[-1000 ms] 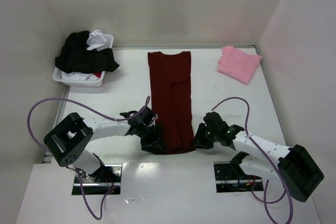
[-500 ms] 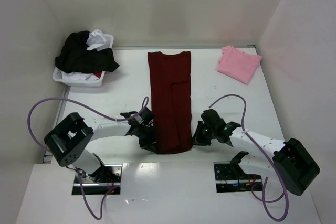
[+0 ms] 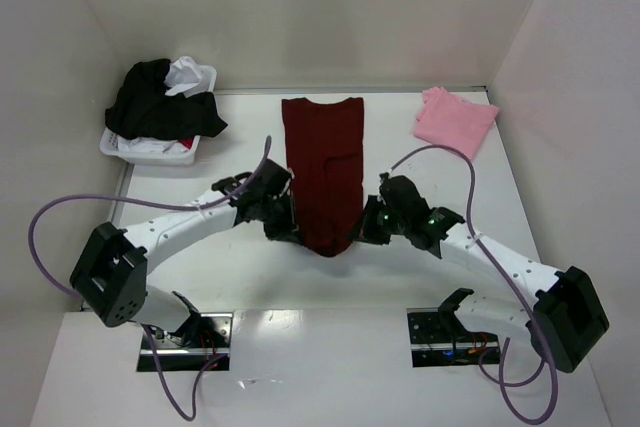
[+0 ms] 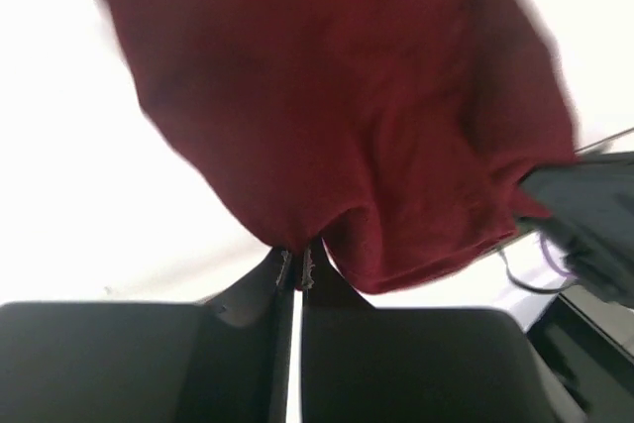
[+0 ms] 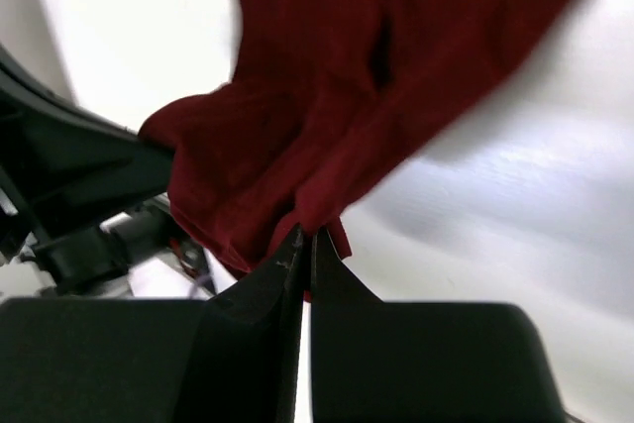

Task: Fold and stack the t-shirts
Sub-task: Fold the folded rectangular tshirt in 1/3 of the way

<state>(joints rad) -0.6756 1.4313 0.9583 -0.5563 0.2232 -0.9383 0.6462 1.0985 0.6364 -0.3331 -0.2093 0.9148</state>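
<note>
Half-lifted maroon tee (image 3: 324, 172), hem sagging

I am pinching a bunched edge of the maroon t-shirt (image 5: 376, 86) between my right gripper's (image 5: 305, 245) closed fingertips above the white worktop (image 5: 129, 37).

Two pincers (image 3: 284, 229) (image 3: 369, 231), one held maroon tee (image 3: 324, 157)
</note>
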